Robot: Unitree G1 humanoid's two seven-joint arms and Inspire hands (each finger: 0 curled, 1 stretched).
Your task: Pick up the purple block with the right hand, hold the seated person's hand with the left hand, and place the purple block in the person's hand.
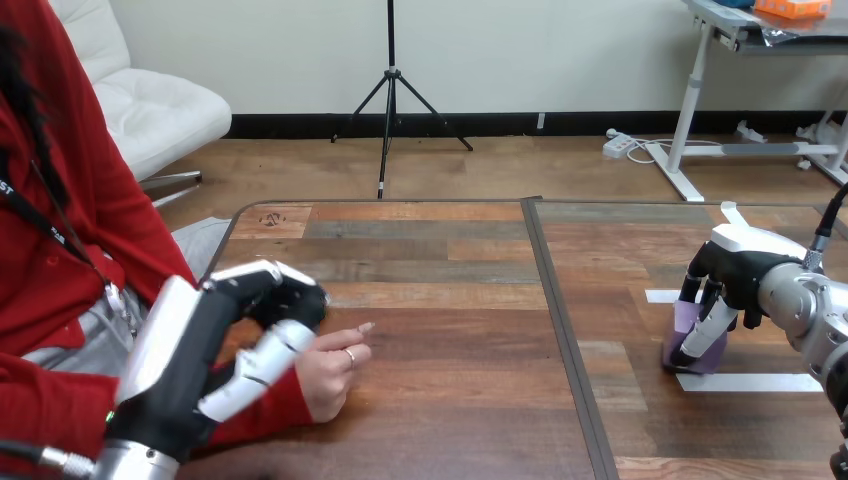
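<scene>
free: bare planked wooden tabletop between the person's hand and the small purple block (a dark seam crosses it) | blocked: left hand over the person's wrist; right hand clasping the block

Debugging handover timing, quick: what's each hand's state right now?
Left hand: by the person's hand; grip cannot be told.
Right hand: closed on the purple block.

The wooden plank table fills the lower frame, split by a dark seam right of centre. At lower left the person's hand rests on it. At right a purple block stands beside white tape strips, the nearer strip touching its base.
</scene>
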